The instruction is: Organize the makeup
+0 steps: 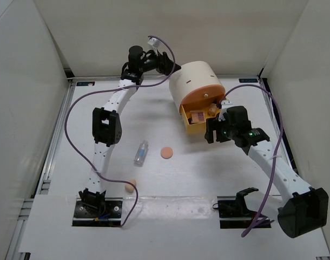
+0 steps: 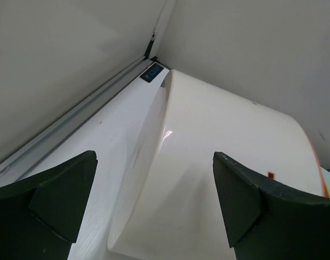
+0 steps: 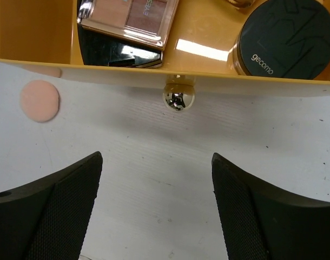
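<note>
While the left gripper (image 2: 154, 162), jaws released, straddles the cream box (image 2: 230, 124), likely bracing it, the right gripper (image 3: 156, 162) faces the drawer knob (image 3: 178, 99), spread and empty.

Rt wrist view: round black compact (image 3: 286, 33) & square mirrored compacts (image 3: 133, 20) were cut off at pic's top edge. Top view: drawer (image 1: 193, 125) contents were too small to tell, partly hidden behind right claw (image 1: 216, 125). Left wrist view: cream box (image 2: 219, 179) ran off rt & bottom edges.

White arm links (image 1: 113, 102), blk joints (image 1: 106, 125), purple cables (image 1: 66, 116), green LED (image 1: 251, 131) rt wrist
</note>
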